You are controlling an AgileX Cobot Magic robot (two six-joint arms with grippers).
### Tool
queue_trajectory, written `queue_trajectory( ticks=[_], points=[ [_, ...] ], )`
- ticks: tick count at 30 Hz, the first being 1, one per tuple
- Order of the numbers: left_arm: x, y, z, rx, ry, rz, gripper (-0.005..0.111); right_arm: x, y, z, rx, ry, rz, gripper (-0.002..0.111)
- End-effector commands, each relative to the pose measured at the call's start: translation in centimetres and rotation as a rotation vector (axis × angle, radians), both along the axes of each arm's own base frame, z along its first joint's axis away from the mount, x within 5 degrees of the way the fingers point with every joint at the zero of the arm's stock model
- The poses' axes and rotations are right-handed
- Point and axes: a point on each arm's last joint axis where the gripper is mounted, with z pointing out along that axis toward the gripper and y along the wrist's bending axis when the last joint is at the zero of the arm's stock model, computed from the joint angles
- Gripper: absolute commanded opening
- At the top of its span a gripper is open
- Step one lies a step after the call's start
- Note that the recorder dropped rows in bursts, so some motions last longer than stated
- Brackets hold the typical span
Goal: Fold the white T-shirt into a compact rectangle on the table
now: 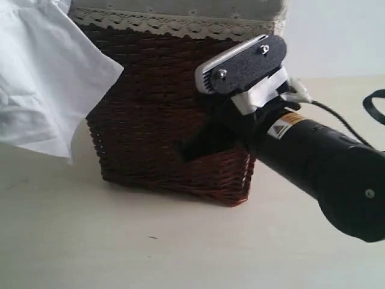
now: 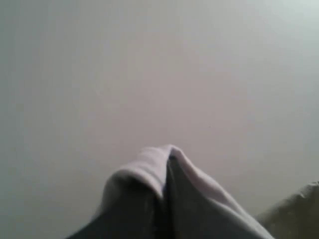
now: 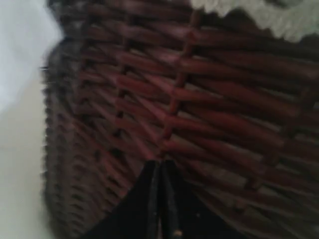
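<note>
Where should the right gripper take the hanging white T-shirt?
Probably the free lower corner of the white T-shirt, coming in from the basket side. The cloth appears to hang clear of the table there, its edge loose, so jaws can close across it. The right gripper is shut close to the basket and must open first.

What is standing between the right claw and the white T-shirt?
The brown wicker basket. The right claw, shut, points at its woven wall, while the white T-shirt hangs past the basket's left corner in the exterior view. Nothing visible lies between the shirt and the table below it.
</note>
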Motion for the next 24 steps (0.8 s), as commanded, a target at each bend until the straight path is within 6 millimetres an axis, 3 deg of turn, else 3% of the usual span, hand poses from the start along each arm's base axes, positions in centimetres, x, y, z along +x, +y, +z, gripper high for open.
queue_trajectory(
  ticks=[1, 5, 10, 15, 16, 18, 20, 24],
  points=[
    [-0.1, 0.2, 0.6, -0.047, -0.037, 0.013, 0.0, 1.2, -2.0, 0.7, -0.092, -0.1, -0.223, 0.0],
    [-1.1, -0.2, 1.2, -0.053, -0.074, 0.034, 0.0, 1.8, -2.1, 1.1, -0.064, -0.085, -0.243, 0.0],
    [-3.6, -0.3, 2.4, -0.042, -0.146, 0.129, 0.0, 1.9, -2.4, 1.1, -0.02, -0.009, -0.271, 0.0],
    [-5.6, 0.7, 2.8, -0.006, -0.171, 0.268, 0.0, -0.6, -0.3, 0.9, 0.029, 0.063, -0.1, 0.0],
    [-5.7, 1.1, 2.8, 0.0, -0.167, 0.292, 0.0, -1.8, 0.7, 0.9, 0.059, 0.083, -0.047, 0.0],
    [-5.4, 1.3, 2.5, 0.004, -0.149, 0.285, 0.0, -2.3, 1.3, 0.7, 0.056, 0.098, -0.017, 0.0],
    [-4.8, 1.8, 2.1, 0.009, -0.115, 0.268, 0.0, -1.8, 1.7, 0.2, 0.052, 0.1, -0.034, 0.0],
    [-3.4, 3.1, 1.4, -0.021, -0.08, 0.229, 0.0, 3.6, 2.7, -2.0, 0.016, 0.123, -0.157, 0.0]
  ],
)
